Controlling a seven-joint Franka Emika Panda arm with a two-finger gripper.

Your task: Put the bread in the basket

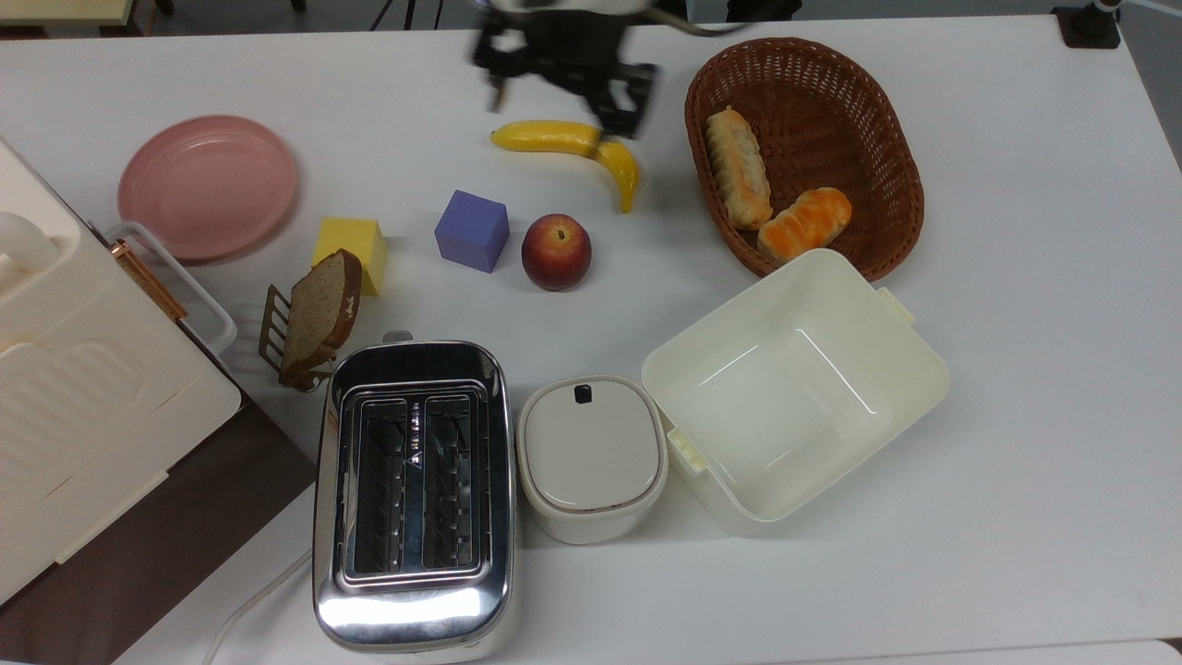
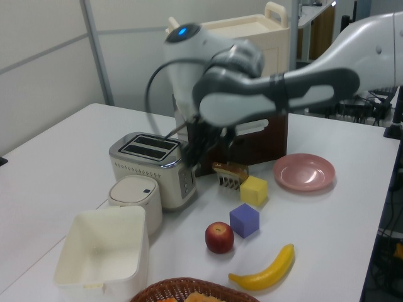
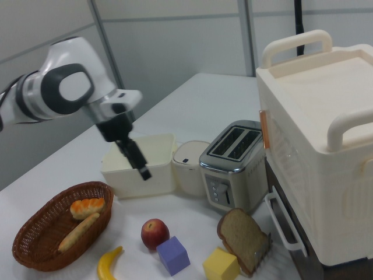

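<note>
**Long loaf lying in wicker basket; gripper empty above the banana**

The long striped bread loaf (image 1: 739,180) lies in the dark reddish-brown oval wicker basket (image 1: 886,102), upper right of the top view, along the basket's left wall. Its long axis runs top to bottom, pale side up. A short orange striped roll (image 1: 805,222) touches its lower end. The white desk (image 1: 1034,388) carries both. The gripper (image 1: 565,81) hangs over the yellow banana (image 1: 572,143), fingers spread wide, holding nothing. Grey wall panels stand behind. No legible writing.

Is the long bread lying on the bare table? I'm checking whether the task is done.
No. In the top view the bread lies inside the basket, beside a shorter orange roll.
</note>
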